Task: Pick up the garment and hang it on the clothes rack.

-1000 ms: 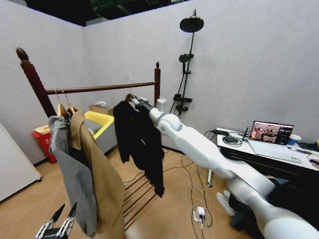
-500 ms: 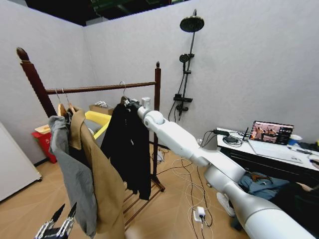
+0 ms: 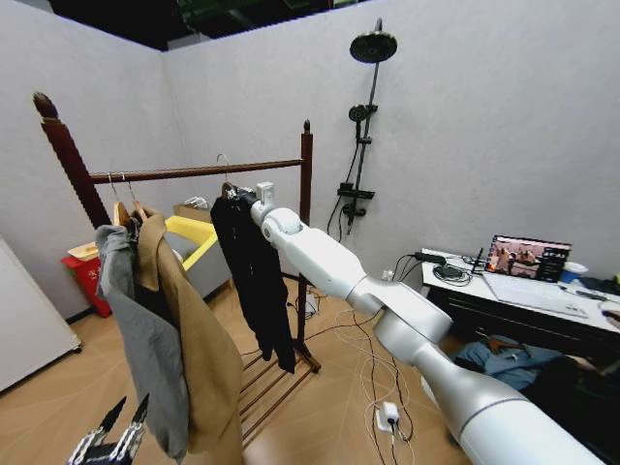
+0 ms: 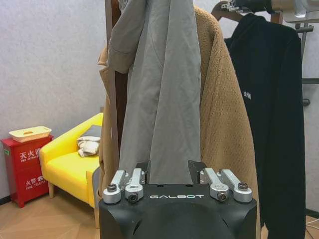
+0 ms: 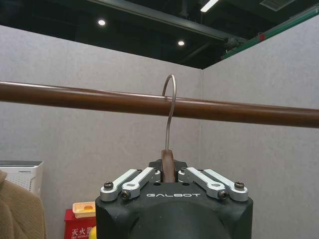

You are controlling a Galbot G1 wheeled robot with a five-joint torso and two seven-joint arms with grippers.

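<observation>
The garment [image 3: 254, 281], a limp black top on a wooden hanger, dangles from my right gripper [image 3: 242, 194] just under the clothes rack's bar [image 3: 194, 172]. The right wrist view shows that gripper [image 5: 168, 169] shut on the hanger's neck. The metal hook [image 5: 171, 99] rises past the bar [image 5: 75, 97], its curve above the wood; I cannot tell whether it rests on it. The garment [image 4: 269, 124] also appears in the left wrist view, right of the tan coat. My left gripper [image 3: 108, 441] hangs low at the front left, open [image 4: 174, 181] and holding nothing.
A grey hooded top [image 3: 136, 329] and a tan coat [image 3: 194, 339] hang at the rack's left end. Behind are a yellow sofa [image 3: 194, 237] and a red box [image 3: 82, 276]. A shower stand [image 3: 360, 145], floor cables [image 3: 373, 368] and a desk with a laptop [image 3: 523, 262] lie to the right.
My right arm has stretched out and carried the garment left, from beside the far post to under the bar. The hook has stayed at about the same height. The left gripper has stayed put.
</observation>
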